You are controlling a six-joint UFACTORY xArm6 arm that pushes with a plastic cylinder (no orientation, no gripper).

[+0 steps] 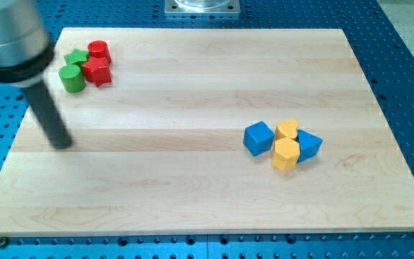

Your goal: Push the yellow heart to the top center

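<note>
Eight blocks sit on the wooden board (192, 180) in two clusters. The yellow heart (287, 129) lies right of centre, touching the blue cube (258, 138) on its left, the blue triangular block (309, 144) on its right and the yellow hexagonal block (285, 154) on its near side. My tip (63, 143) is moving fast near the left edge, well apart from the heart, with no jaws to report: the rod is plain. The heart lies far to the right of the tip. Its far side is unobstructed, so the push toward top centre likely needs contact from its near-right side.

The green cylinder (72, 78), green star (77, 57), red cylinder (98, 50) and red star (98, 71) cluster at far left.
</note>
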